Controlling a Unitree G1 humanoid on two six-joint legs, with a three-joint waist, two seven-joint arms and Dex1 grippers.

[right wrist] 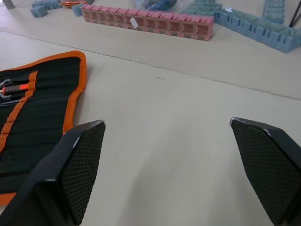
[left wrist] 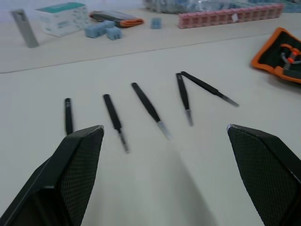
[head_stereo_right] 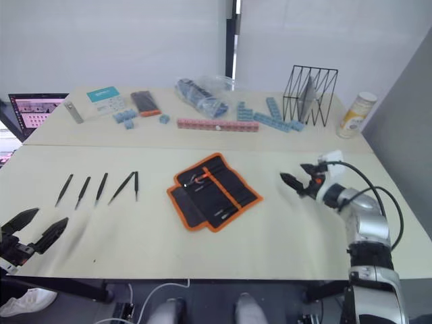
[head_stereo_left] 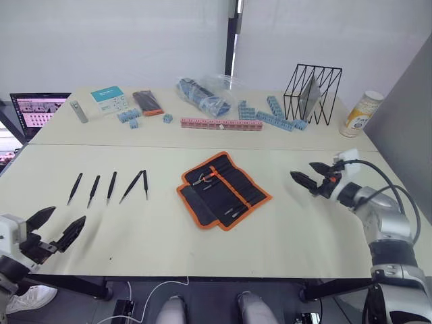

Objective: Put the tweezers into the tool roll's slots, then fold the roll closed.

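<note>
Lying in a row left of the open tool roll [head_stereo_left: 224,191], the tweezers [head_stereo_left: 111,186] sit untouched; the left gripper [head_stereo_left: 56,228] and right gripper [head_stereo_left: 312,179] hover wide open, empty. Thin flat metal (hard to pinch) could skid away under closing fingers.

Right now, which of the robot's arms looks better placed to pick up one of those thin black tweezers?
Probably the left. The left gripper is open and sits just short of the tweezers, while the right gripper is beyond the tool roll, farther away.
</note>
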